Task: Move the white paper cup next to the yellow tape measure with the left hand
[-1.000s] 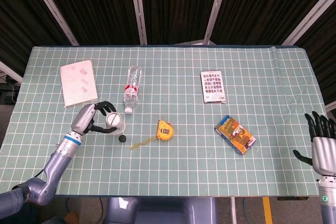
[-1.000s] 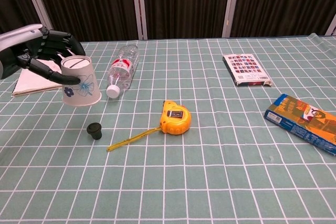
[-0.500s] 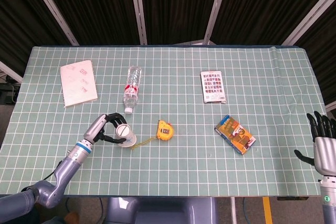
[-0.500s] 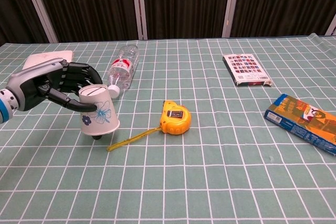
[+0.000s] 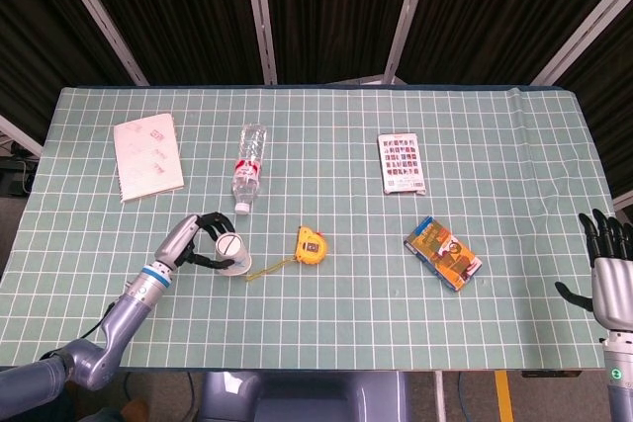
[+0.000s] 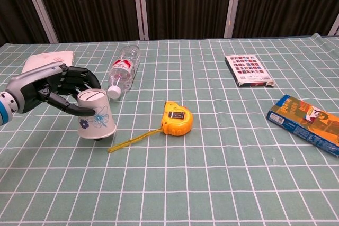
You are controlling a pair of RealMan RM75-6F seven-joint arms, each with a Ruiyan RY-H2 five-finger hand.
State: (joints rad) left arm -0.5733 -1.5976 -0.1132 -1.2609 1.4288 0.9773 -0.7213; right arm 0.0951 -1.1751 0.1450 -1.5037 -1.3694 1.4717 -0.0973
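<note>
My left hand (image 6: pixel 50 89) (image 5: pixel 188 240) grips the white paper cup (image 6: pixel 94 120) (image 5: pixel 231 251), which is upside down with a blue flower print and sits low over the mat, tilted a little. The yellow tape measure (image 6: pixel 176 118) (image 5: pixel 312 245) lies to the cup's right with its yellow strip (image 6: pixel 132 140) pulled out toward the cup. A gap of about two grid squares separates cup and tape body. My right hand (image 5: pixel 611 269) hangs at the table's right edge, fingers apart, holding nothing.
A clear water bottle (image 6: pixel 123 70) lies behind the cup. A white notebook (image 5: pixel 147 155) is at the back left. A patterned card box (image 6: pixel 248 70) and an orange-blue box (image 6: pixel 310 123) lie on the right. The small black cap is hidden under or behind the cup.
My left hand carried the cup forward and right from near the notebook, then lowered it toward the mat, covering the small black cap. The right hand stayed put.
</note>
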